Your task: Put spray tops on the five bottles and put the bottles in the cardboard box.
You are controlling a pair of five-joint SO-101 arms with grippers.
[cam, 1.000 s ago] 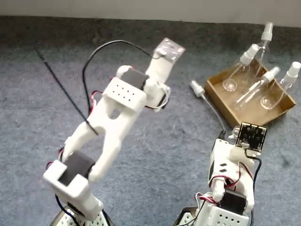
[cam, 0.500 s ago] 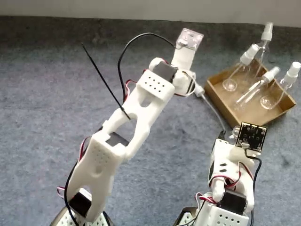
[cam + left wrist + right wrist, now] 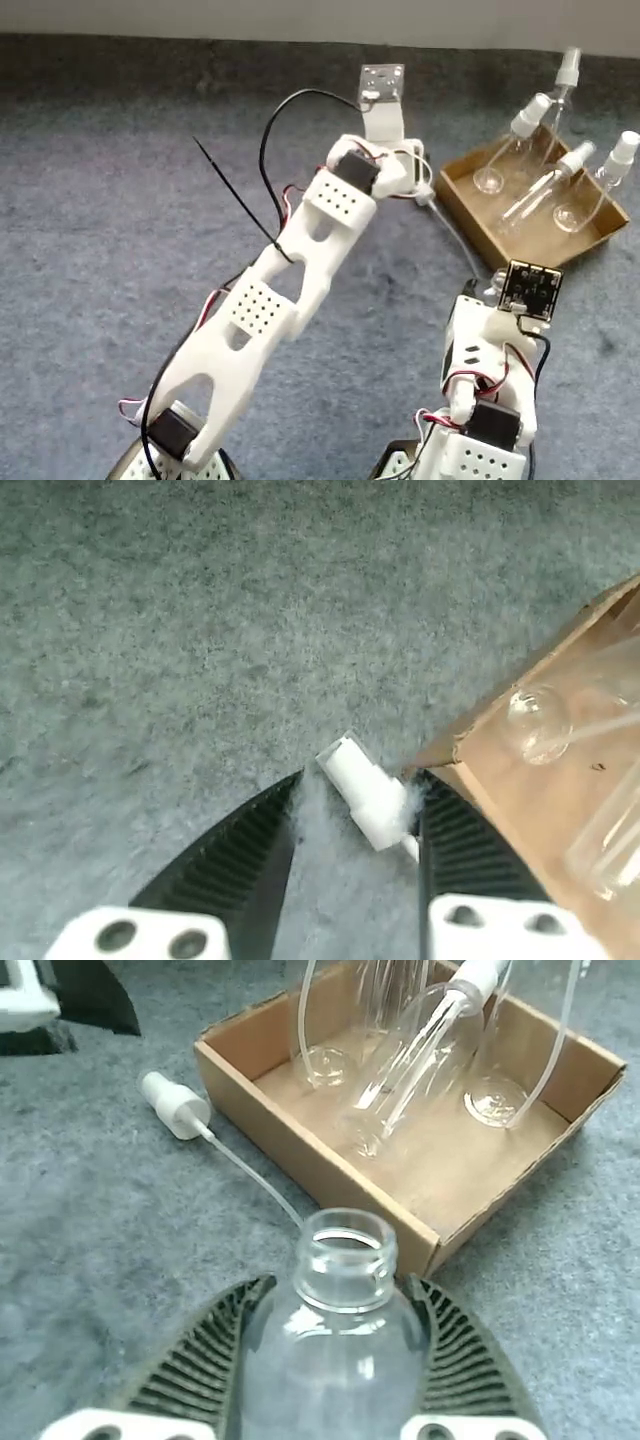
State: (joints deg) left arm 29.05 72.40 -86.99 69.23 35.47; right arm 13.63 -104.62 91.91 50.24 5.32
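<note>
**Left gripper** (image 3: 356,784): released. The jaws are spread and stand on either side of the spray top (image 3: 364,798), not closed on it. The top lies on the grey worktop (image 3: 180,630), just outside the box (image 3: 500,765), at the box corner that faces the left arm. One finger (image 3: 450,830) is very close to the base of the top; contact cannot be confirmed. In the high view the dip tube (image 3: 455,240) runs from the top along the outside of the box wall toward the right arm.

**Right gripper** (image 3: 338,1290): clenched on a bottle (image 3: 335,1360). The bottle is upright between the fingers, and its neck is open and uncapped. The gripper is near the worktop's near edge, on the right, just short of the box.

**Box** (image 3: 468,222): sits on the worktop toward the far edge, on the right side. It holds four capped bottles (image 3: 495,165). Three are upright. The fourth (image 3: 415,1055) lies tilted across the middle, with its base on the box floor and its spray end raised.
</note>
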